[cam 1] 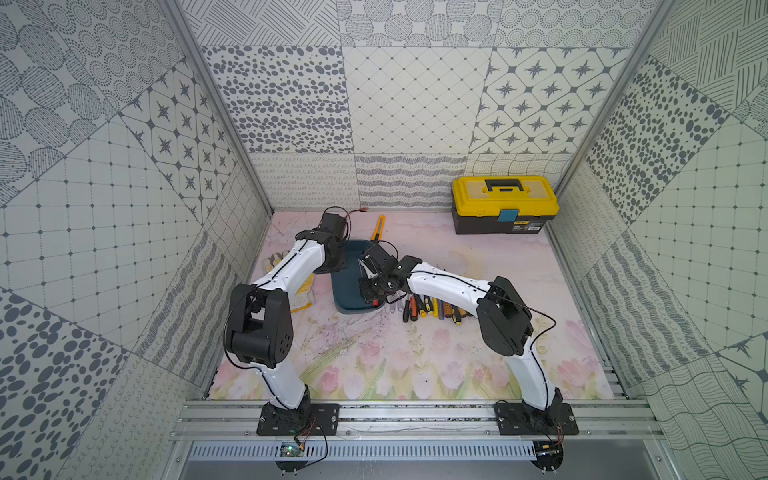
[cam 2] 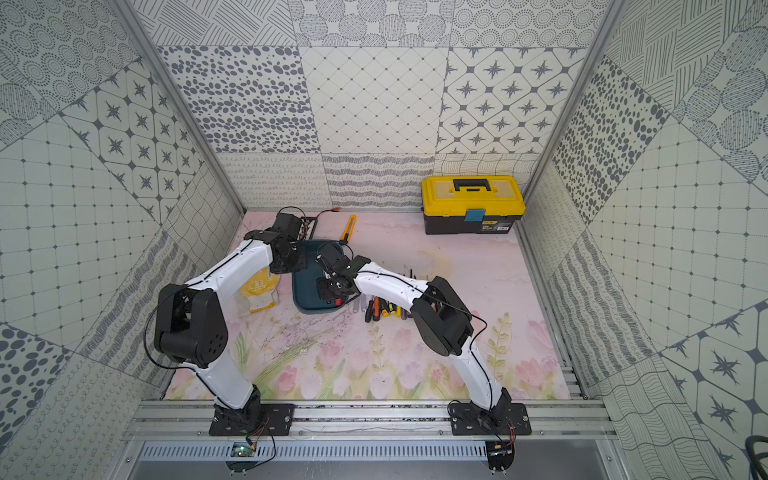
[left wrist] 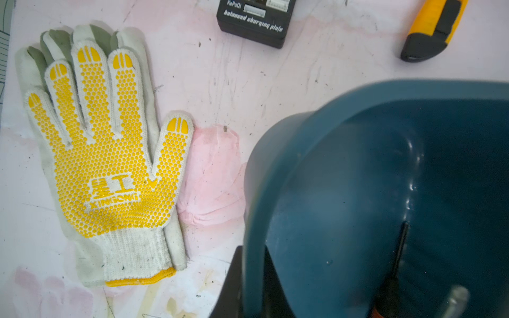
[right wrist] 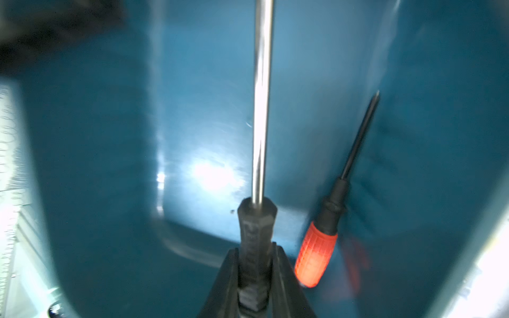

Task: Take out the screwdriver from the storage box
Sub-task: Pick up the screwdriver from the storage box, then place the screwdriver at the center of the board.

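Inside the storage box point(right wrist: 110, 165), my right gripper point(right wrist: 254, 264) is clamped on the black handle of a screwdriver point(right wrist: 261, 110), steel shaft pointing along the floor of the bin. Beside it lies a red-handled screwdriver point(right wrist: 316, 253) against the box wall. My left gripper point(left wrist: 256, 280) pinches the box rim, jaws closed on it. Outside the box: a yellow-dotted glove point(left wrist: 110, 165), utility knife point(left wrist: 432, 30), yellow toolbox point(cam 1: 505, 203), and a row of screwdrivers point(cam 1: 432, 309).
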Tool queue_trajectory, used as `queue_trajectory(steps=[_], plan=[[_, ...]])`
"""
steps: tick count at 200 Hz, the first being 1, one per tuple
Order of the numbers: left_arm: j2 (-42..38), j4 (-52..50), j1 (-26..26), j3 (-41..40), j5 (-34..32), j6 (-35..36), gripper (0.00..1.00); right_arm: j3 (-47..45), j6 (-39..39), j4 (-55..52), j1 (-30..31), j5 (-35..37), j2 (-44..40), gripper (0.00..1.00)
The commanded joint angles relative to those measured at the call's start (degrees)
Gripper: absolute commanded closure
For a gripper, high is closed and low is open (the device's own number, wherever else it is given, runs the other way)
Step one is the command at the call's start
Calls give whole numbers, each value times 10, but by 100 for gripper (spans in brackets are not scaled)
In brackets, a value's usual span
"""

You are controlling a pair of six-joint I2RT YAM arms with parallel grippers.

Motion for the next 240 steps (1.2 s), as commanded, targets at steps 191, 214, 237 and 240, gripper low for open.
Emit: queue_trajectory(steps=[191,214,237,240], plan=[[-16,-14,8,17,-92,4,100,-169,20,101,-24,99,-171,100],[-18,-16,11,20,-100,8,100,-173,27,101,-27,89,-153,100],[-22,-16,21,19,-100,6,100,-166,30,101,-27,70,-132,100],[-23,-16,23,18,-100,5,100,-164,30,100,-27,66,-128,100]])
